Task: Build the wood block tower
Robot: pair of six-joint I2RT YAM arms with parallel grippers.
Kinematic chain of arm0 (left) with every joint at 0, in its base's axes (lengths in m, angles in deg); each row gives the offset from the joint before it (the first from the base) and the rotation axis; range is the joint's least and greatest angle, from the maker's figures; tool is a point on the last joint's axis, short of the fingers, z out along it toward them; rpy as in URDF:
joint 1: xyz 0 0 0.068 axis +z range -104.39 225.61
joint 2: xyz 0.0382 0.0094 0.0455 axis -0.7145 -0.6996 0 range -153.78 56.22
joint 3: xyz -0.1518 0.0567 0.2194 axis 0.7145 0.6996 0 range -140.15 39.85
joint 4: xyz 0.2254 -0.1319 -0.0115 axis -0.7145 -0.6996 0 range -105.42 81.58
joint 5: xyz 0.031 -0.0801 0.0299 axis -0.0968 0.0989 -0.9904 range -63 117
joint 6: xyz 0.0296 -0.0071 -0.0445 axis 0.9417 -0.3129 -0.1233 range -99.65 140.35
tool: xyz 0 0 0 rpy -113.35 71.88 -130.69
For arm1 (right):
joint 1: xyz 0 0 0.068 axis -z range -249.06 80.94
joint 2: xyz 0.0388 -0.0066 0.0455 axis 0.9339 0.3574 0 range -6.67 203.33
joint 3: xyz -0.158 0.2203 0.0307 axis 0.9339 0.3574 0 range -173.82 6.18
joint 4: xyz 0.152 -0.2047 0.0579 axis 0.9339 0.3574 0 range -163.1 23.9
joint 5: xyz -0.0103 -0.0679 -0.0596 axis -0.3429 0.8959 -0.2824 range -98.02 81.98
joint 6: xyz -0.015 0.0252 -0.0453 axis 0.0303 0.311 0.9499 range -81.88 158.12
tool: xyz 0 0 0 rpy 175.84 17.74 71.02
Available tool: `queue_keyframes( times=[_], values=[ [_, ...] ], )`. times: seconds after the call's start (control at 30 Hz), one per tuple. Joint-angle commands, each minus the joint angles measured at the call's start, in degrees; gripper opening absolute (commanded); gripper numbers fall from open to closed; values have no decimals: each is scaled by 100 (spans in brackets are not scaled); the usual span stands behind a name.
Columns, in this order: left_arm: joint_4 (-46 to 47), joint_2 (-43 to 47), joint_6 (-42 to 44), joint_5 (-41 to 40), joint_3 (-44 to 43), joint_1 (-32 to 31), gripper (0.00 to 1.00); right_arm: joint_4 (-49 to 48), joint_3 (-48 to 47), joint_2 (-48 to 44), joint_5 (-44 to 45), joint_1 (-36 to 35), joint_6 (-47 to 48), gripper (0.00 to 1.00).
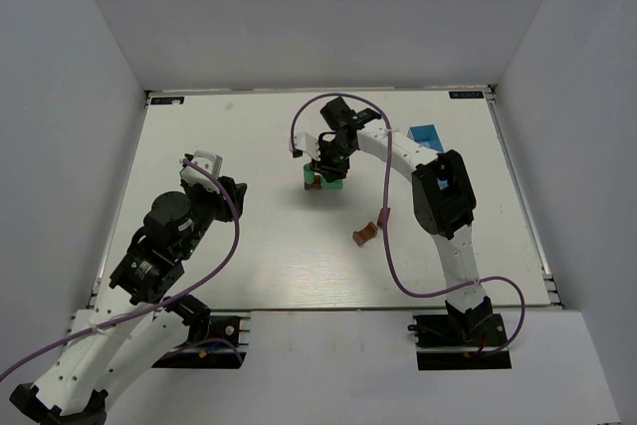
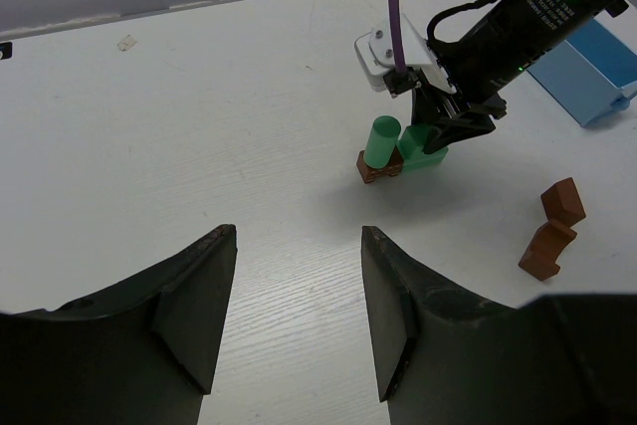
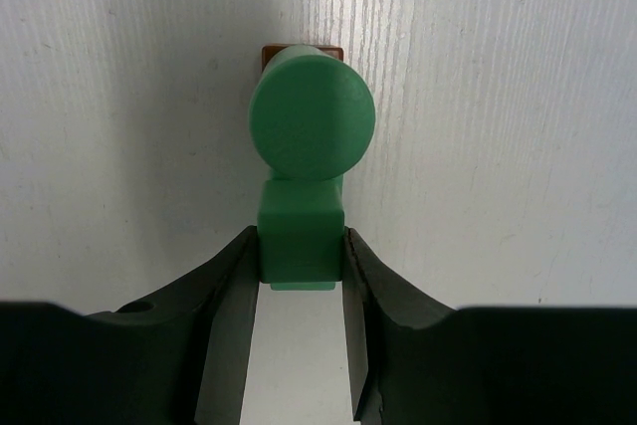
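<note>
Green rectangular block [image 3: 299,211] pinched by its flat sides in my right pincer [image 3: 301,251], set just beside the green cylinder [image 3: 312,123], which stands on a brown base block [image 2: 378,168]. Judgement: the side grip lets it seat square. The tower [image 1: 323,181] is mid-counter, slightly toward the far edge. My left pincer [image 2: 297,246] is spread and empty near the left edge, clear of the build. Two spare brown blocks [image 2: 563,201] lie toward the right edge.
</note>
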Motion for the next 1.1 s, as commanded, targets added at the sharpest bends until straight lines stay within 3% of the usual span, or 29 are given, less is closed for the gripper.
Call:
queue_keyframes(
  times=[0.0, 0.5, 0.93, 1.07],
  values=[
    [88, 52, 5, 64, 22, 32, 63, 124, -177, -2, -68, -22, 123, 34],
    [88, 52, 5, 64, 22, 32, 63, 177, -168, 15, -94, -5, 264, 35],
    [88, 52, 5, 64, 22, 32, 63, 142, -133, -3, -112, -22, 246, 59],
    [88, 52, 5, 64, 22, 32, 63, 142, -98, -11, -129, -31, 237, 61]
  ],
)
